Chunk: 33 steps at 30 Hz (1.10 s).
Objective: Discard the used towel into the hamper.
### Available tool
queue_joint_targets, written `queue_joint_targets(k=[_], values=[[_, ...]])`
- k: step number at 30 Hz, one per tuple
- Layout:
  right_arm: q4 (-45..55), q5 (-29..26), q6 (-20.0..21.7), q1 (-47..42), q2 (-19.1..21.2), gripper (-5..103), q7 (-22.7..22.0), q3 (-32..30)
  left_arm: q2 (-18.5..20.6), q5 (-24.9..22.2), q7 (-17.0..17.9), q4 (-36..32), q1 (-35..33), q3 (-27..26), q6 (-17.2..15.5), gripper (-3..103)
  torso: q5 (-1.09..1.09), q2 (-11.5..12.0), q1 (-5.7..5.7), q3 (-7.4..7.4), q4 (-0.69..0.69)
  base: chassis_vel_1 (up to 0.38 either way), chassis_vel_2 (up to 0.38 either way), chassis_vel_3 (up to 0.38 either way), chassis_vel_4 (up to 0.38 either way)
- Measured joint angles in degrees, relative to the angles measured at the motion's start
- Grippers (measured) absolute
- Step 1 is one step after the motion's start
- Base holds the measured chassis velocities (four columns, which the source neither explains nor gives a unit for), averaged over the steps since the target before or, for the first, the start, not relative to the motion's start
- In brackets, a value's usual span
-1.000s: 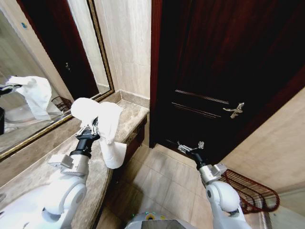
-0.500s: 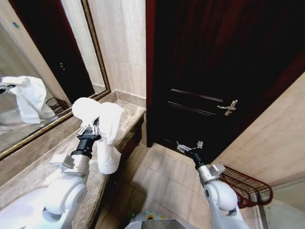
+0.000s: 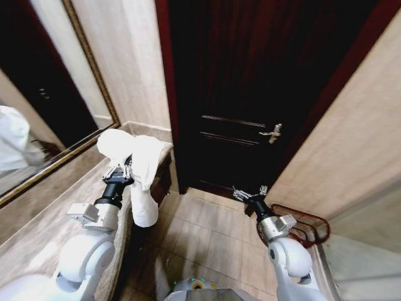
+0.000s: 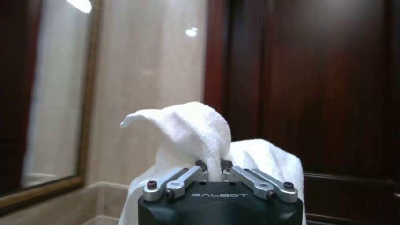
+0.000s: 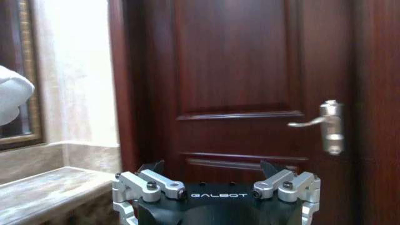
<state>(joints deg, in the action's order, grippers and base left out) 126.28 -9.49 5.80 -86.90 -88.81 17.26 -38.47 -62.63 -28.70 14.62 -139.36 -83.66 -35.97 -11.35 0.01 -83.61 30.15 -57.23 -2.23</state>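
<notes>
Leftward across the head view go door and hamper since a second ago, because the camera has turned; both arms keep their pose. "GALBOT" is printed on each claw. Left claw (image 3: 119, 172) stays pinched on the white towel (image 3: 139, 164) above the table (image 3: 37, 241). Right claw (image 3: 249, 192) stands wide and empty. The hamper (image 3: 311, 223) sits on the floor, partly hidden behind the right arm.

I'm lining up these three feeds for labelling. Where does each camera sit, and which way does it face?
Head view: on the head, looking down at floor, door and hamper; both arms show, left gripper pinching the towel, right gripper open.
Left wrist view: on the left wrist, facing wall and door past its gripper and the towel.
Right wrist view: on the right wrist, facing the door handle.
All share the door.
</notes>
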Motion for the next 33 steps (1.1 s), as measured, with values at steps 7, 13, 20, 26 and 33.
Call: queue_joint_targets(k=[7, 13, 20, 26, 33], values=[[0.0, -0.1, -0.1, 0.0, -0.1, 100, -0.2, -0.2, 0.6, -0.9, -3.7, 0.4, -0.3, -0.1, 1.0, 7, 0.00, 0.0, 0.00, 0.00, -0.01, -0.116, -0.120, -0.121, -0.136], [0.1, -0.4, -0.1, 0.0, -0.1, 100, -0.4, -0.5, 0.9, -2.8, -4.6, 1.1, 0.0, 0.1, 0.9, 7, 0.00, 0.0, 0.00, 0.00, 0.00, -0.125, -0.127, -0.117, -0.137], [0.4, -0.7, 0.0, 0.0, -0.1, 100, -0.8, -0.6, 1.1, -3.4, -6.4, 1.9, -0.2, 0.4, 0.9, 7, 0.00, 0.0, -0.01, 0.00, -0.01, -0.120, -0.124, -0.117, -0.131], [1.5, -0.5, 1.7, 0.0, 0.3, 100, -3.0, -0.5, 1.2, -6.0, -8.5, 3.1, 0.0, 0.6, 1.4, 7, -0.01, 0.0, 0.00, 0.00, -0.01, -0.126, -0.128, -0.132, -0.120], [2.5, -0.3, 2.2, -0.1, 1.0, 100, -4.7, -0.7, 0.6, -6.8, -9.9, 4.7, 0.0, 0.8, 2.0, 7, -0.01, 0.0, 0.00, 0.00, 0.00, -0.121, -0.131, -0.127, -0.124]])
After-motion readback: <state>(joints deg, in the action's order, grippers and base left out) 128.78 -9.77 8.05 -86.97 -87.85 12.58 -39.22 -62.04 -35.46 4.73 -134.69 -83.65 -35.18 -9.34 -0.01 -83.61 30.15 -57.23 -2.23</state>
